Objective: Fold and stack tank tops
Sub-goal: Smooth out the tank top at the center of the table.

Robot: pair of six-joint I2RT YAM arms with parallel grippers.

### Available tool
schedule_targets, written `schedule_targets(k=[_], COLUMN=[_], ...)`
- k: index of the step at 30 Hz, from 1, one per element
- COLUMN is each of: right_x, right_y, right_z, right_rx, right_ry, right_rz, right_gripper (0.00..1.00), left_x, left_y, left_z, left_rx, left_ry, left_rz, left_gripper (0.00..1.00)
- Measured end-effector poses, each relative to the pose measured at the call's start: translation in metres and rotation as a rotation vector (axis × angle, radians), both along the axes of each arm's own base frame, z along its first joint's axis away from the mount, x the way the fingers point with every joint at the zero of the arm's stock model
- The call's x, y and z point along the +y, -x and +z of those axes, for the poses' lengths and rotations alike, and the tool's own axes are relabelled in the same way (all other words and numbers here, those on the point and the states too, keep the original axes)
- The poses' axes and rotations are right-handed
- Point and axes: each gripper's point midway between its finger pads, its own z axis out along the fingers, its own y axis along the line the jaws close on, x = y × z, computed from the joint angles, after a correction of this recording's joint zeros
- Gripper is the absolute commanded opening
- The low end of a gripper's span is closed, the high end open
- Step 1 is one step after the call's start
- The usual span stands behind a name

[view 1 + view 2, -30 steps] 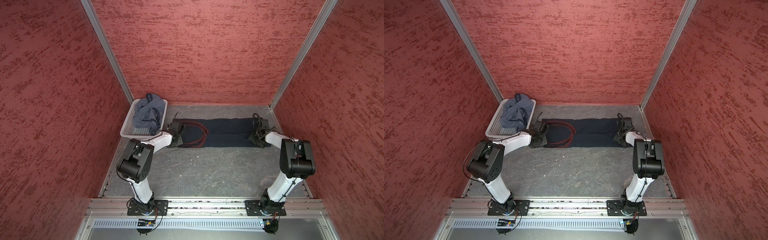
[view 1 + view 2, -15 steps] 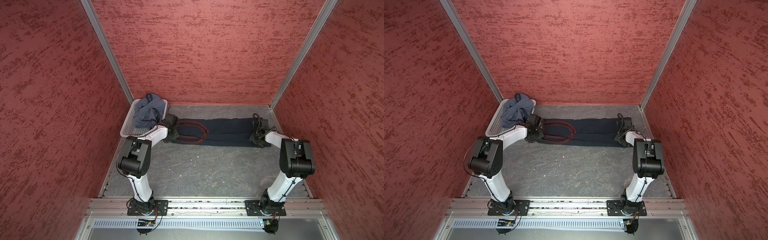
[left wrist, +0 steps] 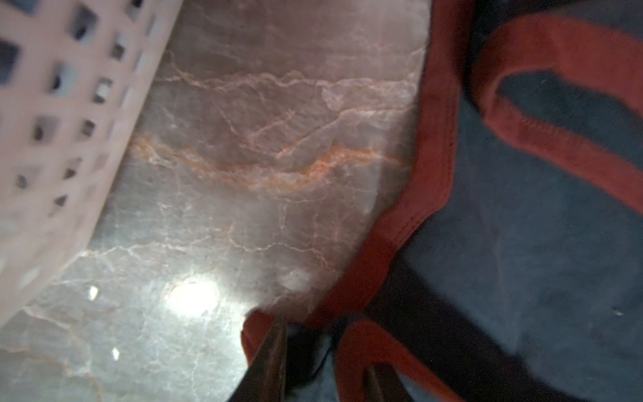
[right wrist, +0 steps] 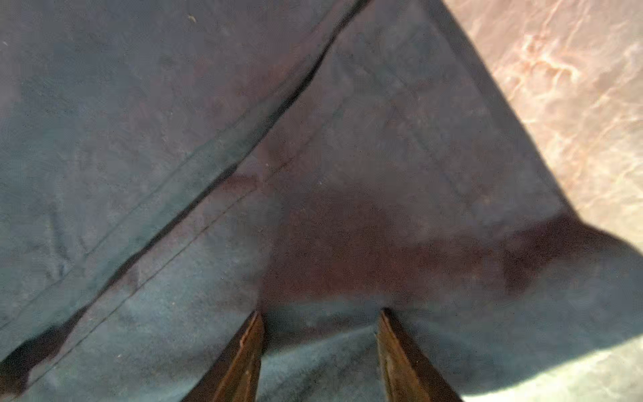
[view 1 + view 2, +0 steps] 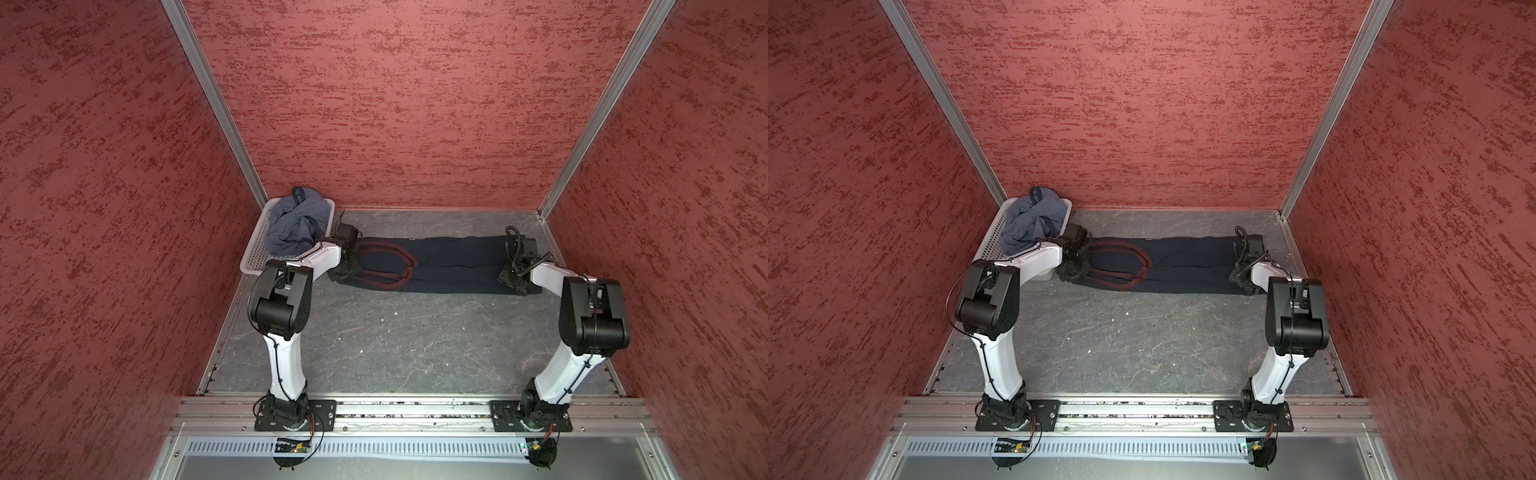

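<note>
Lying folded lengthwise near the surface's (image 5: 395, 332) far edge, the navy top (image 5: 449, 266) is straddled by the left gripper (image 3: 325, 343) and right gripper (image 4: 320, 310), both parted, while the grey top (image 5: 295, 224) is heaped unfolded in the far-left basket (image 5: 257, 245).

Both arms extended forward, left end effector (image 3: 325, 343) parted, right end effector (image 4: 320, 310) parted
</note>
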Motion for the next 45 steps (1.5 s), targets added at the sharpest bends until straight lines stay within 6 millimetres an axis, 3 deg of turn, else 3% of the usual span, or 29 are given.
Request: schedule_targets(k=[2, 6, 9, 12, 15, 20, 24, 28, 32, 38, 45], right_x=[0.000, 0.000, 0.009, 0.031, 0.076, 0.190, 0.268, 0.315, 0.333, 0.340, 0.347], right_y=[-0.001, -0.002, -0.006, -0.014, -0.022, -0.033, -0.036, -0.036, -0.047, -0.061, -0.054], right_z=[0.001, 0.011, 0.031, 0.058, 0.077, 0.091, 0.084, 0.069, 0.059, 0.050, 0.044], right_rx=[-0.003, -0.025, -0.077, -0.155, -0.217, -0.268, -0.276, -0.261, -0.258, -0.248, -0.222], right_ry=[0.001, 0.001, 0.002, -0.002, -0.014, -0.036, -0.049, -0.046, -0.026, 0.008, 0.023], right_rz=[0.000, 0.004, 0.037, 0.108, 0.243, 0.564, 0.768, 0.894, 0.947, 0.979, 1.018], right_gripper=[0.55, 0.59, 0.62, 0.63, 0.63, 0.63, 0.62, 0.62, 0.61, 0.49, 0.45], left_x=[0.001, 0.000, -0.002, -0.003, -0.003, -0.003, -0.002, -0.002, -0.001, 0.000, -0.002], left_y=[0.003, 0.013, 0.020, 0.022, 0.027, 0.030, 0.030, 0.031, 0.035, 0.039, 0.046], left_z=[0.001, 0.008, 0.015, 0.015, 0.011, 0.008, 0.008, 0.007, 0.003, -0.001, -0.002], left_rx=[0.003, -0.002, -0.010, -0.011, 0.002, 0.010, 0.009, 0.009, 0.020, 0.029, 0.037], left_ry=[-0.009, -0.009, -0.005, -0.003, -0.006, -0.007, -0.006, -0.004, -0.001, 0.008, 0.043], left_rz=[0.004, -0.001, -0.006, -0.008, -0.008, -0.004, 0.001, 0.006, 0.010, 0.010, 0.006], left_gripper=[0.52, 0.53, 0.53, 0.54, 0.54, 0.46, 0.39, 0.33, 0.29, 0.24, 0.23])
